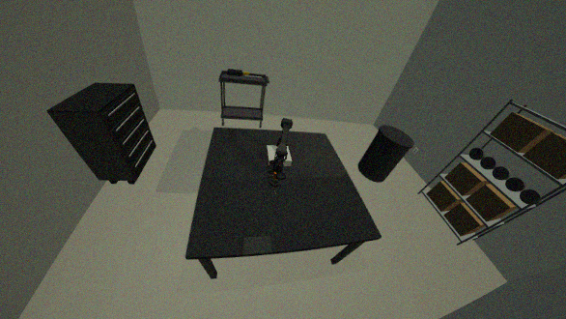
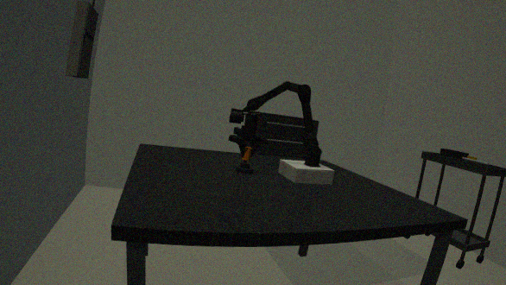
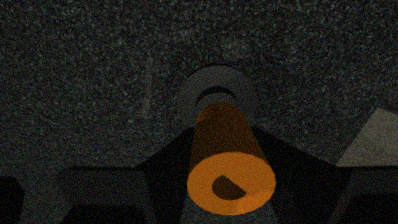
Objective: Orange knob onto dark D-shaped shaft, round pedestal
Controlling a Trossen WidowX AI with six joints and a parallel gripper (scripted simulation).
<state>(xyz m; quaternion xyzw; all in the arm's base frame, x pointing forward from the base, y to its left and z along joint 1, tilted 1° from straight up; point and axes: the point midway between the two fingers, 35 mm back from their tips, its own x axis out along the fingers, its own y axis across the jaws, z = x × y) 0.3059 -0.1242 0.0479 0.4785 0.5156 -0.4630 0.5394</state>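
Gripping orange knob (image 3: 231, 165) | claw (image 3: 227, 200) clamped partway | knob tip above round pedestal (image 3: 216, 87)

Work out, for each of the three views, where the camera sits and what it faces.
Top: high overhead, facing down at the table, arm and whole room.
Exterior: low beside the table, facing the arm sideways, gripper holding the orange knob.
Wrist: on the gripper, looking along the knob at the round pedestal; only its fingers show.
All share the knob.
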